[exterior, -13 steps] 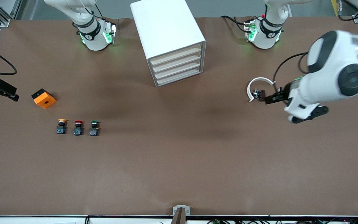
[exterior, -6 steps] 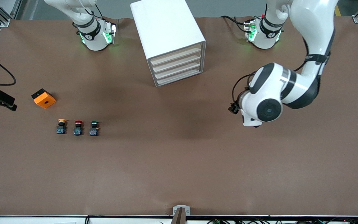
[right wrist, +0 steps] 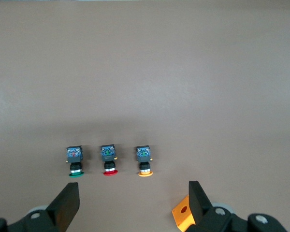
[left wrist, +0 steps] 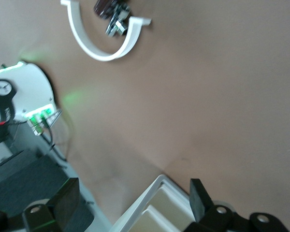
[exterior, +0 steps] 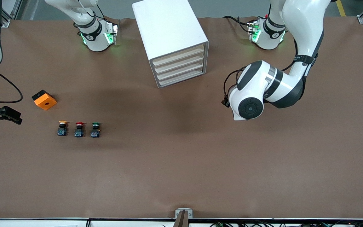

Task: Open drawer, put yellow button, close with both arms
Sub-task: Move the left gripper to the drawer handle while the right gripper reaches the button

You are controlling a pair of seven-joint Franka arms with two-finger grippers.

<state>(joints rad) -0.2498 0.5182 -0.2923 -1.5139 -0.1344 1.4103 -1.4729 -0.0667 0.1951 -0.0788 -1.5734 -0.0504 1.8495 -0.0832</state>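
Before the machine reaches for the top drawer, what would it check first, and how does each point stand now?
1. Drawer shut, all four fronts flush: ok, nothing opened yet.
2. Yellow button upright in its row with the red button and green button: ok.
3. Left hand open, pointing toward the cabinet: ok.
4. Right hand open, near the buttons at the right arm's end of the table: ok.
5. White ring part lying apart from the cabinet: ok.
6. Drawer grip point: cannot tell.

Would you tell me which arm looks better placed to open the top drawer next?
Probably the left: its open left gripper hangs near the cabinet, whose drawer is shut. The right gripper, also open, is over the yellow button.
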